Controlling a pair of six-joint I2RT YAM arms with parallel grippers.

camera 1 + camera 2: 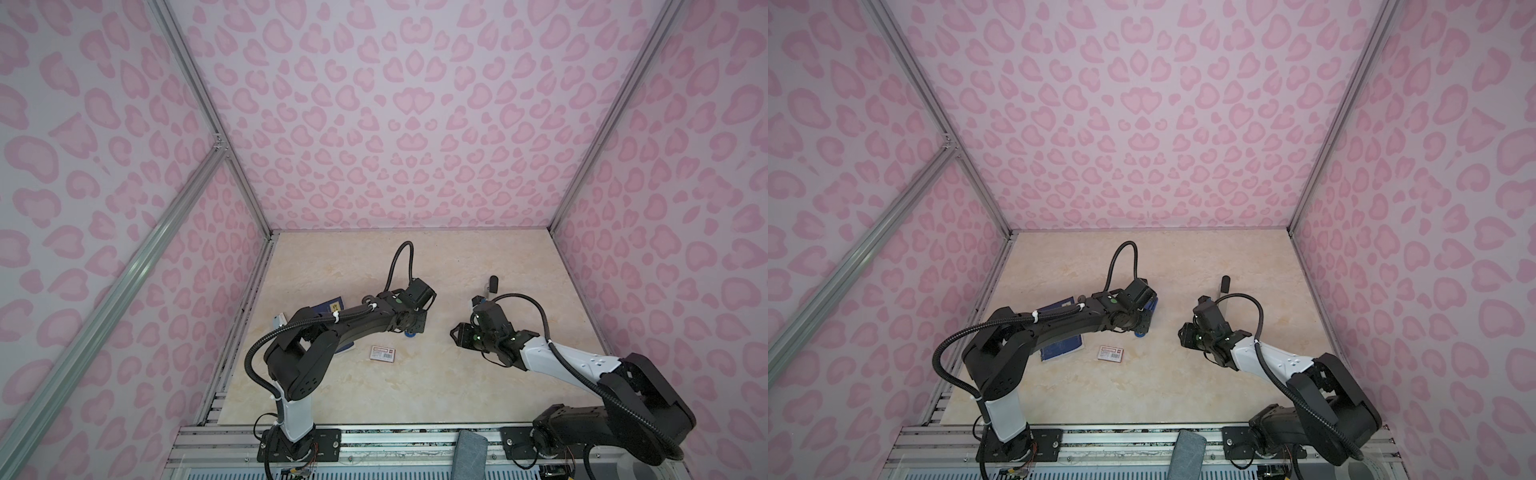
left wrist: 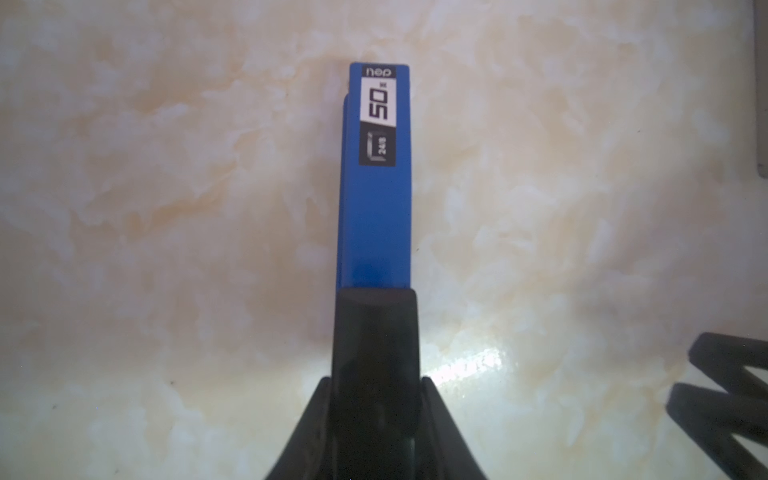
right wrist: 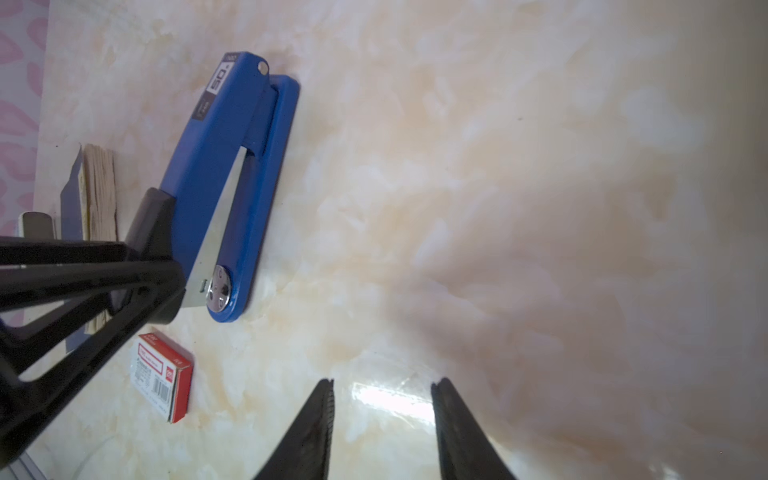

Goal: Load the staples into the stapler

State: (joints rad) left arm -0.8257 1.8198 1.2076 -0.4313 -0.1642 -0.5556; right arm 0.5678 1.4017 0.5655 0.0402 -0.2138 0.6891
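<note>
The left gripper (image 2: 376, 380) pinches the black end of the stapler (image 2: 374, 208), likely to steady it, while the right gripper (image 3: 382, 386) hangs part-open and empty.

Upper centre of the left wrist view, the label on the blue stapler (image 2: 374, 208) reads "50" and "24/6". Print on the staple box (image 3: 163, 376), lower left of the right wrist view, is too small to read.

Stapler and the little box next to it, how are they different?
The stapler is blue, long and narrow; the box is white and red, short and squat. The left claw grips the stapler's black end; nothing touches the box. Both rest on the marble table.
</note>
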